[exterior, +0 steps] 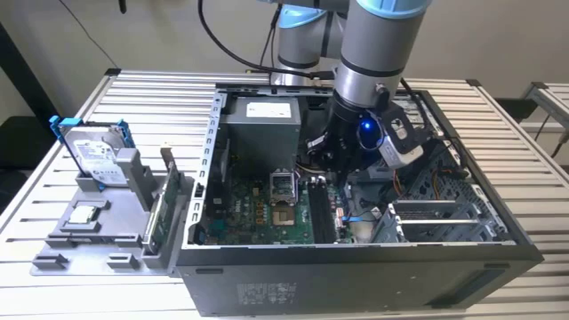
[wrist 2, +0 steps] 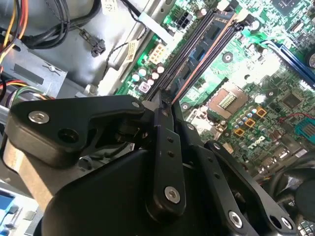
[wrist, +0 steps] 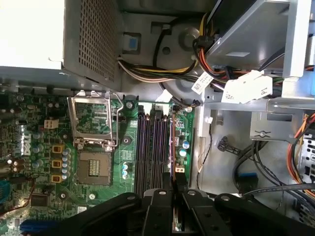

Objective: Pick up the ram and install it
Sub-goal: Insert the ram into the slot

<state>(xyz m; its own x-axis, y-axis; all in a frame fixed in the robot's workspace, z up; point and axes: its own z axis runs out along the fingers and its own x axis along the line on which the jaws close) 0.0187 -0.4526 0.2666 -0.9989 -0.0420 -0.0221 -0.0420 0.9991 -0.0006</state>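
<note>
A slatted metal bench (exterior: 133, 100) carries a dark grey computer case (exterior: 356, 280) lying on its side with the top panel off. The grey robot arm with pale blue joints (exterior: 378, 47) reaches down into the case from the far side. Inside, a grey boxed power supply (exterior: 262, 130) sits at the far end, with a green motherboard (exterior: 266, 213) nearer.

On the bench at the exterior view's left, just beside the case, stands a grey plastic fixture tray (exterior: 89, 247). It holds a silver hard drive in a blue frame (exterior: 93, 157), leaning upright at its far end. A green circuit card (exterior: 160, 207) stands on edge at the tray's side closest to the case.

The black gripper (exterior: 340, 175) hangs low inside the case over the motherboard, right of the square metal processor socket (wrist: 93, 167). In both wrist views it (wrist 2: 170, 105) (wrist: 173, 179) sits directly above the row of long black memory slots (wrist: 150, 147).

The jaws are drawn almost together, pinching a long, thin dark ram stick (wrist 2: 202, 64). The ram is seen edge-on in the second wrist view, running parallel to the slots and down at their level. Whether it is fully seated cannot be told.
</note>
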